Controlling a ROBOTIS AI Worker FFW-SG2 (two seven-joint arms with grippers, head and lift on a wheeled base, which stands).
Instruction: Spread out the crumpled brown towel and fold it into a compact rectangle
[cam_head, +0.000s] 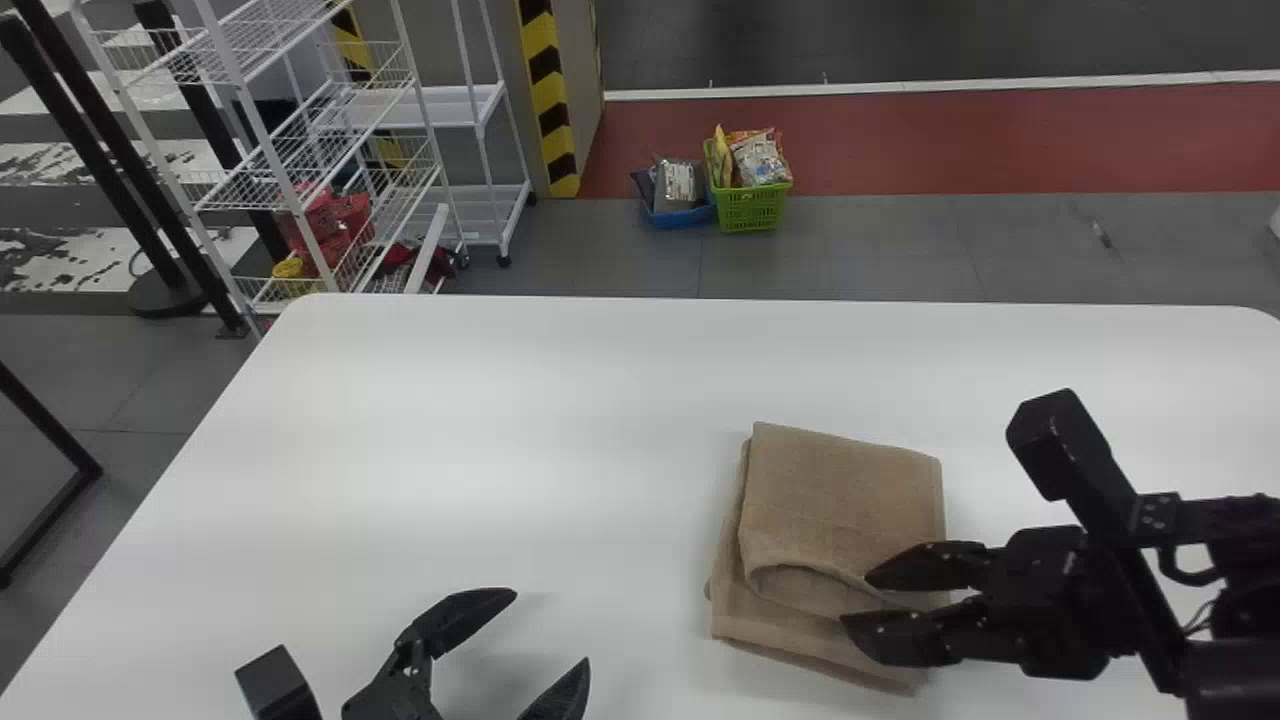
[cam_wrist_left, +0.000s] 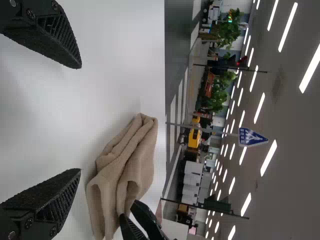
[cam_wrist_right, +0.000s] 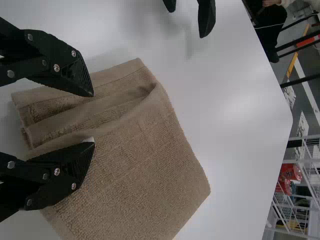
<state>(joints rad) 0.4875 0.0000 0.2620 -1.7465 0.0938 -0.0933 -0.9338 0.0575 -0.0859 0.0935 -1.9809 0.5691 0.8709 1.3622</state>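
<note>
Jaws parted, the right gripper partly hides the towel

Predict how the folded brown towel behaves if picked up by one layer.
The brown towel is probably floppy: its folds curve loosely. The rough-looking pile suggests it won't slip easily. Lifting one layer could open the stack, since the layers near the right claw gape apart.

Head view: high, forward-down. Left wrist view: low, outward. Right wrist view: close, downward. Shared: folded brown cloth towel, flat white table.
</note>
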